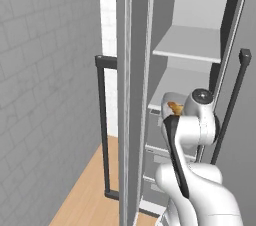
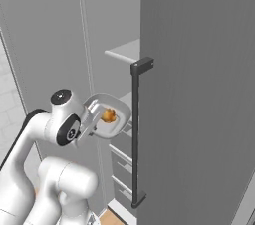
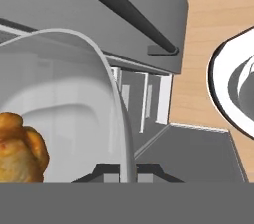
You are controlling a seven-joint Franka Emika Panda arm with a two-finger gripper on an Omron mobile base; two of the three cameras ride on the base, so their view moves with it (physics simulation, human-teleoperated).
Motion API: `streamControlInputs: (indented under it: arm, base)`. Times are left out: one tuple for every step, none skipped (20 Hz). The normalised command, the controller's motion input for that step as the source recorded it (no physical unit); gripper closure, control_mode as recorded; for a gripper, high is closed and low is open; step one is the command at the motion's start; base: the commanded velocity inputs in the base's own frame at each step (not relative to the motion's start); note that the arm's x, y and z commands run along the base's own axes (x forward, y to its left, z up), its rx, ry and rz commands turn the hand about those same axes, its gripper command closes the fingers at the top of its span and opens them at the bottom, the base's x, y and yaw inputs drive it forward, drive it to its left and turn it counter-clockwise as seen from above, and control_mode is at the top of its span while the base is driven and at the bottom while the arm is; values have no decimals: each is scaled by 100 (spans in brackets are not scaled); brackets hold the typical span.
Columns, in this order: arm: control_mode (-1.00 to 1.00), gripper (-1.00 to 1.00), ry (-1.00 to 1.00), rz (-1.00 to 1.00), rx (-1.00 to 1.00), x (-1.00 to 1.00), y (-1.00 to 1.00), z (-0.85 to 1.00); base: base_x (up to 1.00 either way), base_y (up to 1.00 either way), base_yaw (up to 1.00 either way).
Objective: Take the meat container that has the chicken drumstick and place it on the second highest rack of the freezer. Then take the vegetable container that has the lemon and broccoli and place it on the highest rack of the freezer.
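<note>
Left base view, left to right: a grey tiled wall [image 1: 45,95] filled the left of the frame, with wood floor [image 1: 85,195] at its foot. A dark bar handle [image 1: 102,125] stood left of centre on the edge-on freezer door [image 1: 131,95]. Right of the door, the open freezer showed two pale racks, the highest rack [image 1: 192,45] at upper right and the second highest rack [image 1: 172,87] below it, with drawers [image 1: 155,162] lower down. The meat container [image 1: 170,101] sat at mid-frame, just in front of the second rack's edge, mostly hidden behind the arm's wrist; the orange-brown chicken drumstick [image 1: 174,106] showed inside it.

Right base view: the arm rose at lower left, and the clear container [image 2: 108,115] was held out at centre, tilted, the drumstick [image 2: 108,115] inside it. It hung near a second dark handle [image 2: 135,134] on the wide grey door [image 2: 199,99] at right.

Hand view: the drumstick [image 3: 20,146] lay at lower left clear of the container's wall [image 3: 106,84]. The gripper [image 3: 121,171] at bottom centre was pinched on that rim, a fingertip on each side of it. The drawers [image 3: 144,101] showed at centre, floor at upper right.
</note>
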Motion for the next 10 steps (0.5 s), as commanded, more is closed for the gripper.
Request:
streamControlInputs:
  arm:
    - [-100, 100, -9, 0, 0, 28, 0, -32]
    - [-100, 100, -9, 0, 0, 29, 0, -36]
    - [-100, 100, -8, 0, 0, 27, 0, -36]
    - [-100, 100, -8, 0, 0, 26, 0, -37]
    - [-100, 100, -7, 0, 0, 26, 0, -36]
    - [-100, 100, -6, 0, 0, 29, 0, -27]
    - [-100, 100, -5, 0, 0, 31, -1, -16]
    - [-100, 100, -5, 0, 0, 29, -6, -5]
    - [-100, 100, -6, 0, 0, 31, 0, -6]
    - [-100, 100, -6, 0, 0, 35, 0, -4]
  base:
    - [0, 0, 0]
    - [0, 0, 0]
    - [0, 0, 0]
    - [0, 0, 0]
    - [0, 0, 0]
    - [0, 0, 0]
    - [0, 0, 0]
    - [0, 0, 0]
    - [0, 0, 0]
    - [0, 0, 0]
